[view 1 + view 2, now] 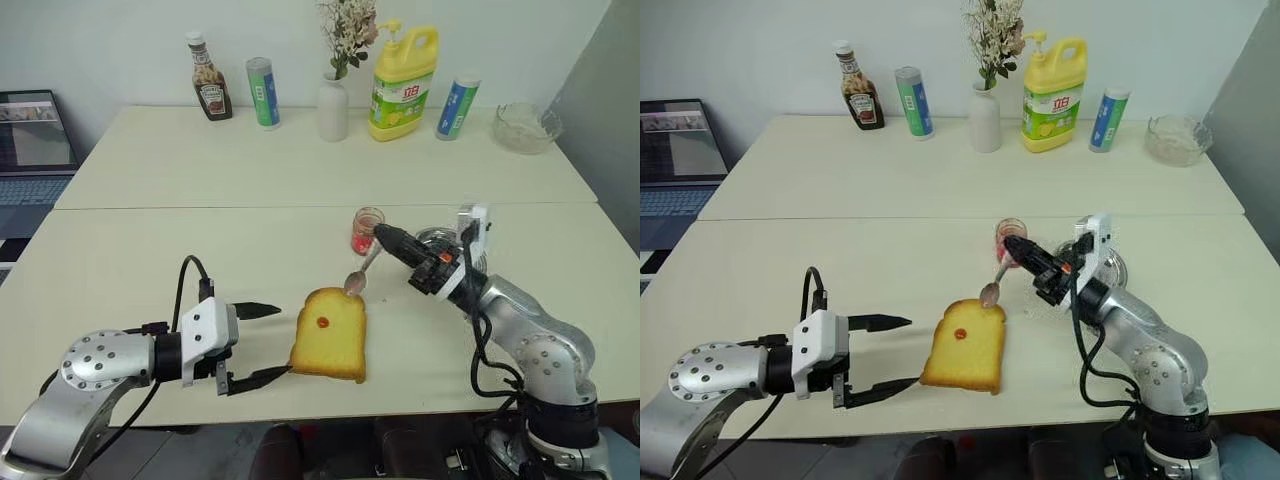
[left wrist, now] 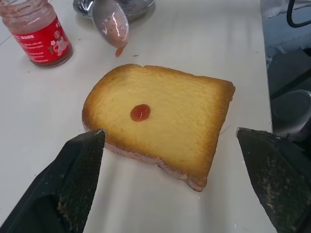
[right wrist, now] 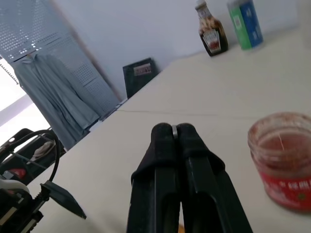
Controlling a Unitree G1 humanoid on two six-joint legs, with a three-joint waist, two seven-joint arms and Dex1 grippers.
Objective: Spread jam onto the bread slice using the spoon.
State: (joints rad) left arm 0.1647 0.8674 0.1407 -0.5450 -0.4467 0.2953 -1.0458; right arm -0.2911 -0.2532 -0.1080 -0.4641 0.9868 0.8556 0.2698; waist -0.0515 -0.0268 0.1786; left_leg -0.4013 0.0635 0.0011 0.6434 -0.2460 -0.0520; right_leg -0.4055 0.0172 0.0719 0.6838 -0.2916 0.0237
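The bread slice [image 1: 330, 338] lies near the table's front edge, golden with a brown crust and a small red blob of jam [image 2: 140, 112] near its middle. My left gripper [image 1: 257, 343] stands open just left of the slice, one finger [image 2: 80, 179] on each side in the left wrist view. My right gripper [image 1: 384, 236] is shut on the handle of the spoon [image 1: 356, 282]. Its jam-smeared bowl [image 2: 112, 22] hangs just above the slice's far edge. The jam jar [image 1: 367, 230], open and with a red label, stands right behind the spoon.
A round steel dish [image 1: 432, 238] sits behind my right wrist. Along the far edge stand a ketchup bottle [image 1: 210, 90], a green can [image 1: 264, 92], a white vase [image 1: 333, 105], a yellow detergent bottle [image 1: 403, 85], another can [image 1: 456, 107] and a glass bowl [image 1: 525, 127]. A laptop [image 1: 35, 150] is at the left.
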